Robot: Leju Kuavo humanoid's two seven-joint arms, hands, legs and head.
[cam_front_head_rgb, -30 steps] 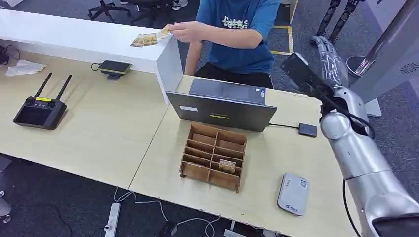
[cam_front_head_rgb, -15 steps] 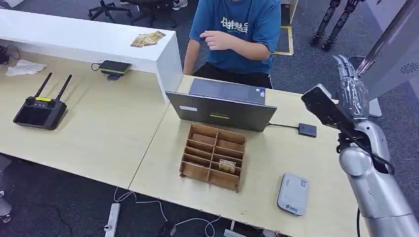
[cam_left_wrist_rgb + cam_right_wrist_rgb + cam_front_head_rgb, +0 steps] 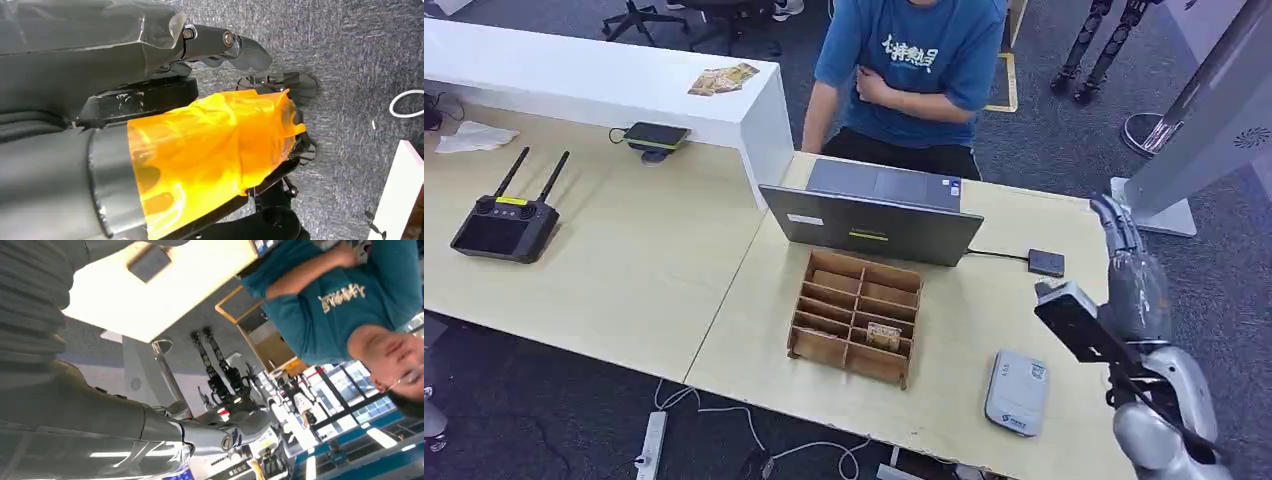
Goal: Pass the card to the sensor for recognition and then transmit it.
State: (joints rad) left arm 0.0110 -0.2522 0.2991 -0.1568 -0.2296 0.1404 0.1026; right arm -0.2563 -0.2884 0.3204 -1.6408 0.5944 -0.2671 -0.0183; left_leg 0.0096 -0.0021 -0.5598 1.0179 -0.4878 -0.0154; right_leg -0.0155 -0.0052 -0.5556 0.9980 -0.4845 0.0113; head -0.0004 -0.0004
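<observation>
We see the right hand with fingers straight and apart, holding nothing, lower than a second ago. Left hand hangs, its grip unclear. The brown slotted wooden organiser box on the pale wooden bench holds one patterned card; more cards lie on the white counter, where the person dropped them.

The head view looks forward and down from high on the robot over the desk, taking in the laptop and the person behind it. The right wrist view, turned over and close behind the right hand, faces out across the desk edge to the same person. The left wrist view looks down, close, at carpet.
</observation>
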